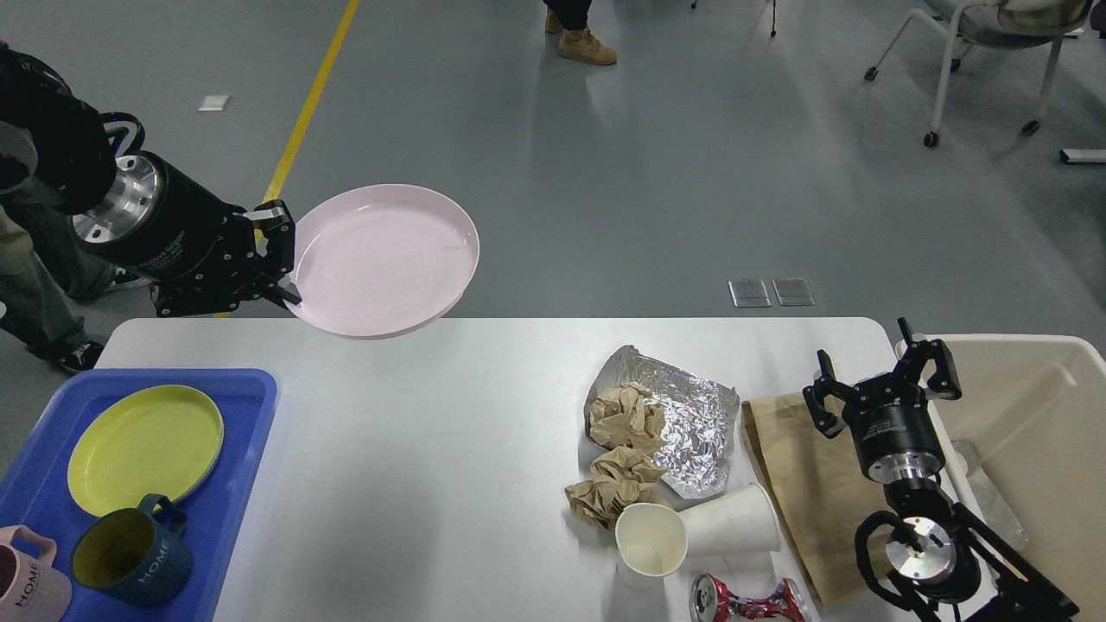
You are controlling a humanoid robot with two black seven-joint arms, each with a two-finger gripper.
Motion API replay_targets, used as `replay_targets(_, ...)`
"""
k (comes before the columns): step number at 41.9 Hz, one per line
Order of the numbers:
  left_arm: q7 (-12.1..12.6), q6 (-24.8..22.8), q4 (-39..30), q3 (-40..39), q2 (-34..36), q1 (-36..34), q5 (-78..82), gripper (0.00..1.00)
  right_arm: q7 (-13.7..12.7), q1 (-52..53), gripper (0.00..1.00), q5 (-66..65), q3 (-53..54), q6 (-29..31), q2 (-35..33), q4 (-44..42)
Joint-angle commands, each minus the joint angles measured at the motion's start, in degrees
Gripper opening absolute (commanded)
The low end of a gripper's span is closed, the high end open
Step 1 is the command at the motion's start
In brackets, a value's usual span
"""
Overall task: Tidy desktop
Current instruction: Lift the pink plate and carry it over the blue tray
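Grey floor fills the upper frame, a yellow line (311, 112) running diagonally at upper left; a wheeled chair (976, 52) at upper right, tan boots (581, 41) at top centre.

The desktop (449, 484), white and matte, spans the lower half. Beige bin (1037, 432) at its right edge. Blue tray (233, 484) at lower left carries a yellow plate (143, 447), a dark mug (130, 560) reading "HOME", and a pink mug (26, 587) with the same word.

Centre-right: crumpled foil (691, 423), brown paper wads (618, 449), a flat brown bag (804, 492), two paper cups (691, 531) (one lying on its side), a crushed red can (747, 599).

Left gripper (281, 259), upper left, clamps the rim of a pink plate (384, 259) held above the desktop's far edge. Right gripper (881, 380), fingers spread, holds nothing.
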Motion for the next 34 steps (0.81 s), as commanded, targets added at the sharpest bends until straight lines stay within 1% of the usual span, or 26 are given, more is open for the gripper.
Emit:
replay_targets(1, -0.22, -0.59, -0.04, 0.23, 0.12, -0.17, 2.21, 0.0, 0.0, 0.02, 1.0, 0.0, 0.0, 0.0, -0.01, 0.01)
replay_targets(6, -0.66, -0.59, 0.22, 1.11, 0.47, -0.08, 2.56, 0.0, 0.0, 0.02, 1.0, 0.0, 0.0, 0.0, -0.01, 0.01)
replay_targets(12, -0.58, -0.86, 1.36, 1.73, 1.87, 0.8, 4.22, 0.0, 0.0, -0.07, 1.0, 0.0, 0.0, 0.0, -0.01, 0.01)
replay_targets(18, -0.49, -2.09, 5.4, 1.46, 8.98, 5.18, 8.97, 0.0, 0.0, -0.07, 1.0, 0.0, 0.0, 0.0, -0.01, 0.1)
replay_targets(23, -0.67, -3.14, 12.6, 1.46, 13.38, 12.73, 12.05, 0.0, 0.0, -0.07, 1.0, 0.0, 0.0, 0.0, -0.01, 0.1)
replay_targets(25, -0.67, -3.23, 15.5, 1.2, 14.61, 16.42, 12.23, 0.0, 0.0, -0.07, 1.0, 0.0, 0.0, 0.09, -0.01, 0.1)
replay_targets(26, -0.75, -3.23, 18.65, 1.03, 15.84, 19.92, 12.14, 0.0, 0.0, -0.07, 1.0, 0.0, 0.0, 0.0, -0.01, 0.1)
replay_targets(28, -0.84, -3.32, 21.83, 0.67, 17.34, 23.11, 12.14, 0.0, 0.0, -0.07, 1.0, 0.0, 0.0, 0.0, -0.01, 0.1)
replay_targets(29, -0.93, -3.41, 23.33, 0.24, 18.21, 24.6, 12.14, 0.0, 0.0, -0.07, 1.0, 0.0, 0.0, 0.0, -0.01, 0.1)
replay_targets(30, -1.02, -3.58, 25.95, -0.98, 20.05, 27.57, 12.14, 0.0, 0.0, -0.07, 1.0, 0.0, 0.0, 0.09, -0.01, 0.1)
replay_targets(34, -0.67, -3.5, 30.97, -4.85, 23.58, 33.83, 12.22, 0.0, 0.0, -0.07, 1.0, 0.0, 0.0, 0.0, -0.01, 0.1)
